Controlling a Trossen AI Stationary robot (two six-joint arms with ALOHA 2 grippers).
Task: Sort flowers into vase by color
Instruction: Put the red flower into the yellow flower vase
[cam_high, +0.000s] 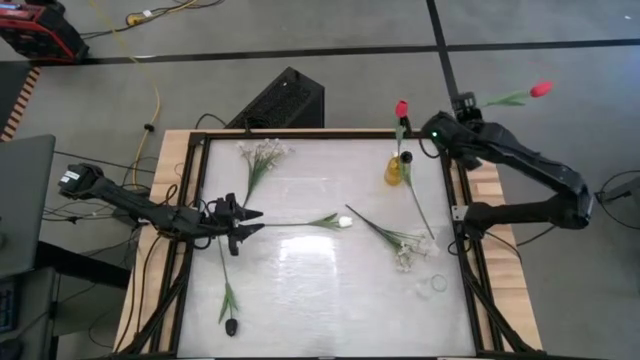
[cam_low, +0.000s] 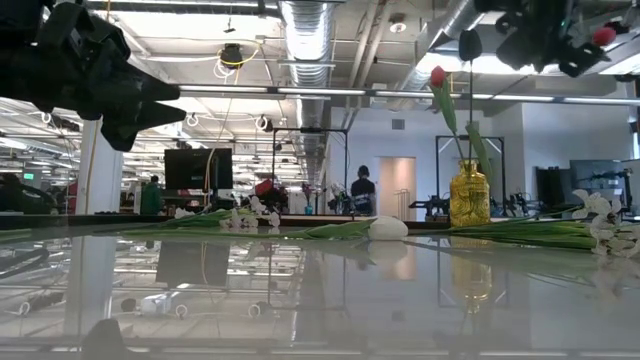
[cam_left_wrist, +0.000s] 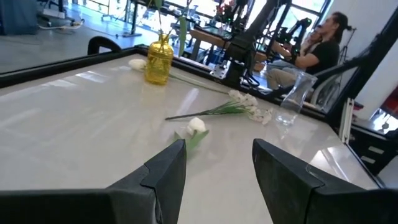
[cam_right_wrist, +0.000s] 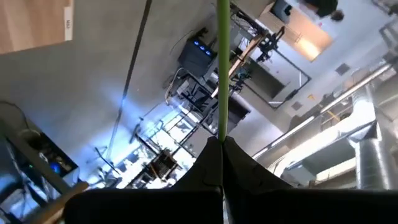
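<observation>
One red tulip (cam_high: 401, 108) stands in the yellow vase (cam_high: 395, 170); the clear vase (cam_high: 438, 284) stands upright.

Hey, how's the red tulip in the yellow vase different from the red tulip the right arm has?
The vase tulip stands upright in the yellow vase; the held tulip lies sideways in the air beyond the table edge. The first is free of any gripper; the second's stem is clamped in the right gripper. Both have red blooms and green stems.
</observation>
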